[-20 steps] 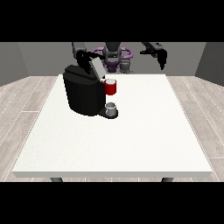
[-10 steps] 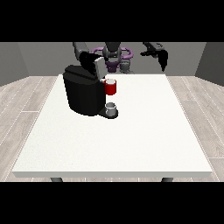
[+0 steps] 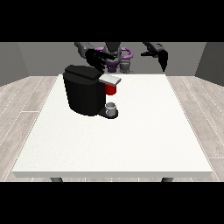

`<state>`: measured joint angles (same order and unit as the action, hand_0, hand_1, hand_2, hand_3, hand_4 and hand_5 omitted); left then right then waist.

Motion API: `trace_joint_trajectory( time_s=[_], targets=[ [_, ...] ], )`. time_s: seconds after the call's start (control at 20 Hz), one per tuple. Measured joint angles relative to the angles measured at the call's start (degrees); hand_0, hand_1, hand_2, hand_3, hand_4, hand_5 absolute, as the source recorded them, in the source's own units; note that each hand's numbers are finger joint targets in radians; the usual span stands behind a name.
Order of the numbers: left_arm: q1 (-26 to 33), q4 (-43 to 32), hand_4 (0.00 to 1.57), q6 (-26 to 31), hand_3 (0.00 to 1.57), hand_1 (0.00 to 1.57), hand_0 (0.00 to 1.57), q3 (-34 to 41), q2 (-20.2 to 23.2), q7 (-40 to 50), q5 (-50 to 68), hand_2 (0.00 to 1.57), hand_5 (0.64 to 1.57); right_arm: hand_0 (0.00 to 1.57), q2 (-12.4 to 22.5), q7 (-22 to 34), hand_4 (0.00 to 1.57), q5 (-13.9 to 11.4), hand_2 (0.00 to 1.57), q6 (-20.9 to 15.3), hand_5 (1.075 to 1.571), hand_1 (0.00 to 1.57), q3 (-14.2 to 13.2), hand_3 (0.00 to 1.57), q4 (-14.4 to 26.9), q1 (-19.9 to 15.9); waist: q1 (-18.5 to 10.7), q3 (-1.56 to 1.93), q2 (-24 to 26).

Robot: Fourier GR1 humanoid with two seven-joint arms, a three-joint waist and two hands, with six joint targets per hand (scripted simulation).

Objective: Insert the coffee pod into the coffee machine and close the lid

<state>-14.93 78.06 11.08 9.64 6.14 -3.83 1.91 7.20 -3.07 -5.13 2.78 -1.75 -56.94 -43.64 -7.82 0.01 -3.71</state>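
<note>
1. Coffee machine (image 3: pixel 85 94) stands on the white table (image 3: pixel 131 140), at about 10 o'clock from the table's middle; it is a black block with a grey lid (image 3: pixel 110 79) jutting toward 3 o'clock, low and near level; whether the lid is fully closed I cannot tell.
2. Under the lid hangs a red thing at the machine (image 3: pixel 111 89); below it, on the machine's drip base, sits a small grey thing (image 3: pixel 111 107); I cannot tell it for the coffee pod, so I place no pod anywhere.
3. Hand at the view's left (image 3: pixel 97 59) hovers at 12 o'clock of the machine, just behind its top edge, its fingers spread and relaxed, holding nothing that I can see.
4. Hand at the view's right (image 3: pixel 162 56) hangs well apart, at 2 o'clock of the machine, beyond the table's far edge; its fingers point down, straight, with nothing in them.
5. Deciding relation: the lid lies at about 5 o'clock from the hand at the view's left, close by, its long axis running 9 to 3 o'clock; that hand is clearly the nearer, so I judge any pressing of the lid falls to it.
</note>
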Motion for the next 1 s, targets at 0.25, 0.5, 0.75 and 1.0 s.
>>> trace_joint_trajectory(
  time_s=[0.25,0.5,0.75,1.0],
  targets=[
    [-0.3,-1.5,0.18,-0.1,0.00,0.00,0.00,0.4,0.5,-1.8,0.1,0.00,1.571,0.00,-1.0,0.9,0.12,-1.9,0.00,-1.0,1.571,0.00,0.9,0.00,0.2,-3.2,-0.1,-0.02,-0.8],
    [-1.0,-2.8,0.00,0.5,0.00,0.00,0.00,1.8,2.0,-2.1,1.5,0.00,1.571,0.00,-2.7,-0.8,0.07,-2.6,0.00,-0.7,1.571,0.00,1.8,0.00,-0.5,-2.7,0.9,-0.02,-0.4],
    [1.3,-2.5,0.19,0.1,0.00,0.00,0.00,0.2,0.8,-4.2,0.5,0.00,1.571,0.00,-5.4,-4.1,0.28,-1.0,0.00,0.3,1.571,0.00,3.9,0.00,-2.2,1.0,1.5,-0.01,2.1],
    [4.0,-4.9,0.19,-1.1,0.00,0.00,0.00,0.5,0.1,-7.0,-0.3,0.00,1.571,0.00,-6.6,-5.3,0.16,5.9,0.00,0.1,1.571,0.00,8.1,0.00,-7.2,9.7,4.9,-0.02,6.8]
  ],
)
